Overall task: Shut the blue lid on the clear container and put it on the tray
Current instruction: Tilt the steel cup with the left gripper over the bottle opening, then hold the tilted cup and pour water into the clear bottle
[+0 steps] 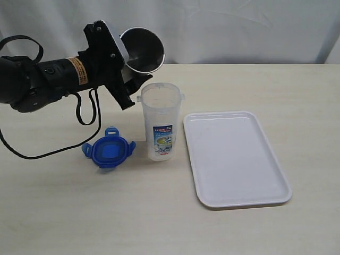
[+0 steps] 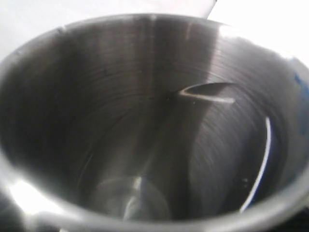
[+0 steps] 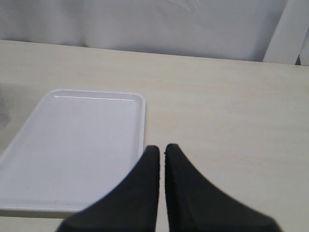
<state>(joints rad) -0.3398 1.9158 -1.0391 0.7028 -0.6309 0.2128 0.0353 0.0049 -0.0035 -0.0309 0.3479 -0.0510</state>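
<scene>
Black right gripper point(image 3: 161, 154) hangs pinched together and empty, across the tray point(image 1: 236, 159) from the clear container point(image 1: 161, 125). Left of the upright container and slightly nearer, the blue lid point(image 1: 108, 152) lies apart on the table point(image 1: 79, 212). Just above the container's rim, the left gripper point(image 1: 130, 66) clasps a tilted steel cup point(image 1: 143, 50).

The uncapped clear container point(image 1: 158, 127) stands upright between the blue lid point(image 1: 108, 152) and the white tray point(image 1: 234, 159).

table point(image 1: 276, 90): pale wood-grain, far edge against white backdrop point(image 1: 239, 26) | upright mid-table: clear container point(image 1: 159, 127), open-topped | flat just beside it, slightly nearer the near edge: blue lid point(image 1: 108, 152) | flat near its other side, not touching: tray point(image 1: 234, 159), white
</scene>
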